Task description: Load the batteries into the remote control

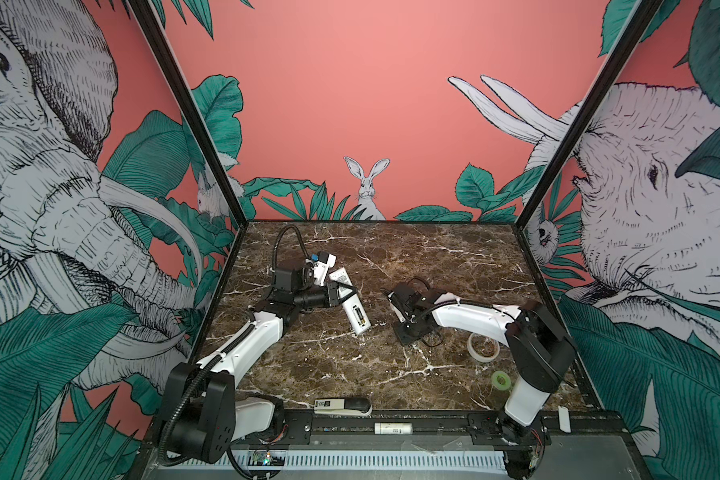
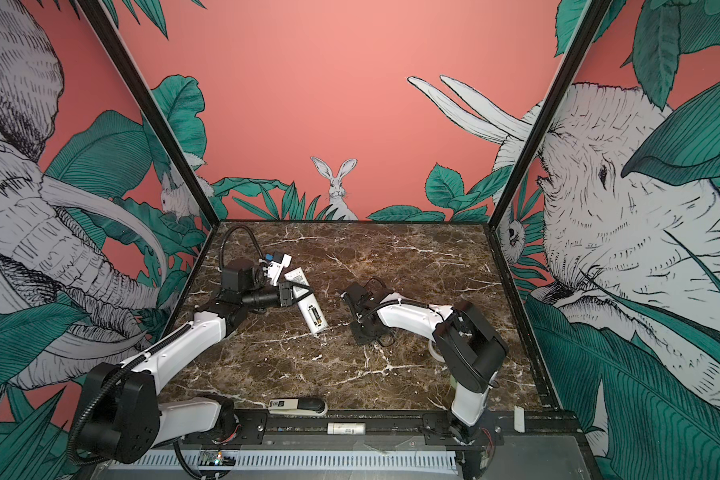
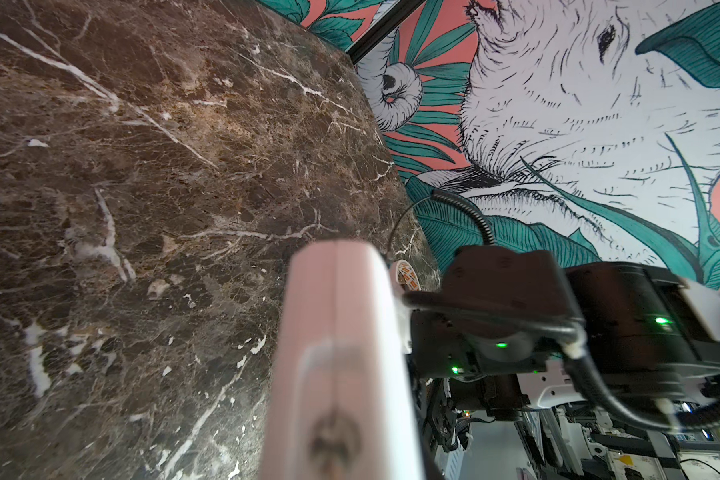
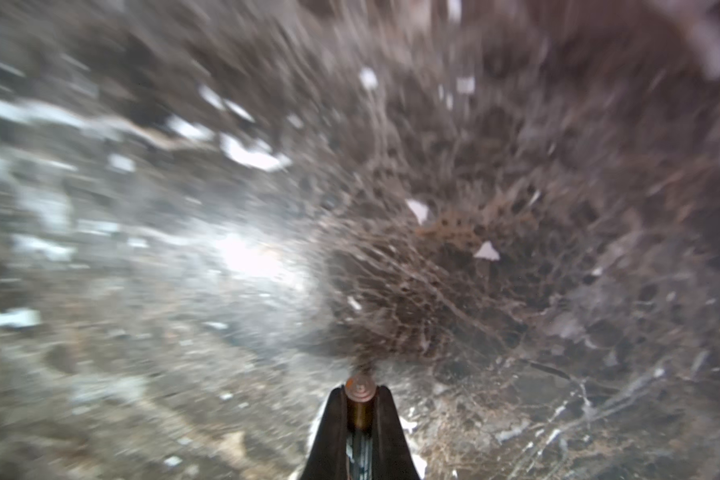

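The task looks about half done. The left gripper [image 1: 341, 294] is clamped toward one end of the remote control [image 1: 352, 312], which it holds tilted with the open battery bay facing up. The bay end juts out past the jaws toward the right arm. In both top views the bay holds a dark shape with a gold-marked side [image 1: 358, 317]. I take it for the first battery, already seated, though it is too small to be sure.

The right gripper [image 4: 361, 390] is closed tight on the second battery [image 4: 360, 405]. The slim cylinder stands lengthwise between its fingers, with the copper-coloured end cap poking out past the tips. That gripper points down at bare marble table [image 4: 516, 249], low over the surface.

From the right gripper, the remote lies off toward the left arm, near but clearly apart [image 2: 313, 316].

What is left, as I judge it, is to carry the held battery across, line it up with the free slot beside the first one, and press it in.
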Controlling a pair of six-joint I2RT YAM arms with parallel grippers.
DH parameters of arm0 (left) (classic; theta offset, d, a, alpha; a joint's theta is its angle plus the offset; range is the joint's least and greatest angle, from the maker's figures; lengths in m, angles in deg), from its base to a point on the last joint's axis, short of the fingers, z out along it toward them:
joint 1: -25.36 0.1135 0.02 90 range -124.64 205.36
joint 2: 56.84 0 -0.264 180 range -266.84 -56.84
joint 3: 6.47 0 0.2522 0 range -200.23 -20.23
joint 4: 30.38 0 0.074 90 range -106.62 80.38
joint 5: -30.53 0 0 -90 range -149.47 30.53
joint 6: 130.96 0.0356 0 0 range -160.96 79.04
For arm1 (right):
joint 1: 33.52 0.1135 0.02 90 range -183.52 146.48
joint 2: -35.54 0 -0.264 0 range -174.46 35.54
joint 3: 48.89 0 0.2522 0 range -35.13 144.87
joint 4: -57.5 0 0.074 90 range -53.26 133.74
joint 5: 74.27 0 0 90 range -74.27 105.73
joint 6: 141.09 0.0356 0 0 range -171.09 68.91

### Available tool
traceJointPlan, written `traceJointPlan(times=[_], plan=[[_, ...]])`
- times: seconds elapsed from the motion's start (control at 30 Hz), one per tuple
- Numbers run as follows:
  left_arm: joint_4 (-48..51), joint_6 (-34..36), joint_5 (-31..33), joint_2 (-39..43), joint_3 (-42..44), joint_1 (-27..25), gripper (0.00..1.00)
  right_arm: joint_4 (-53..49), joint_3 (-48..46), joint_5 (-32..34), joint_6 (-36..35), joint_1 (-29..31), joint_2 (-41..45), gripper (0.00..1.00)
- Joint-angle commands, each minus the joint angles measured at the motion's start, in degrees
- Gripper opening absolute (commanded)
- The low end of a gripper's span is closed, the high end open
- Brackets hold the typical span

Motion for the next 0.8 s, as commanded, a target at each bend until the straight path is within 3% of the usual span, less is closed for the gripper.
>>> traceJointPlan(times=[0.0, 0.13, 0.3, 0.47, 0.77], plan=[[-0.7, -0.2, -0.2, -0.1, 0.3, -0.6, 0.0, 8.0, -0.8, -3.7, -3.6, 0.4, 8.5, 0.07], [-0.6, -1.0, -1.6, -0.9, 0.1, -0.7, 0.0, 19.2, -5.2, -8.4, -4.3, 0.7, 17.0, 0.08], [-7.1, -6.1, -6.4, -2.3, 0.6, -0.8, 0.0, 32.0, -9.5, -14.4, -4.1, 1.4, 23.6, 0.08], [-15.5, -13.2, -11.5, -3.6, 1.2, -1.0, 0.0, 40.4, -11.6, -17.9, -5.1, 3.0, 25.2, 0.08], [-16.2, -17.6, -18.2, -4.5, 0.8, -1.0, 0.0, 53.4, -14.2, -23.2, -5.6, 4.3, 24.2, 0.09]])
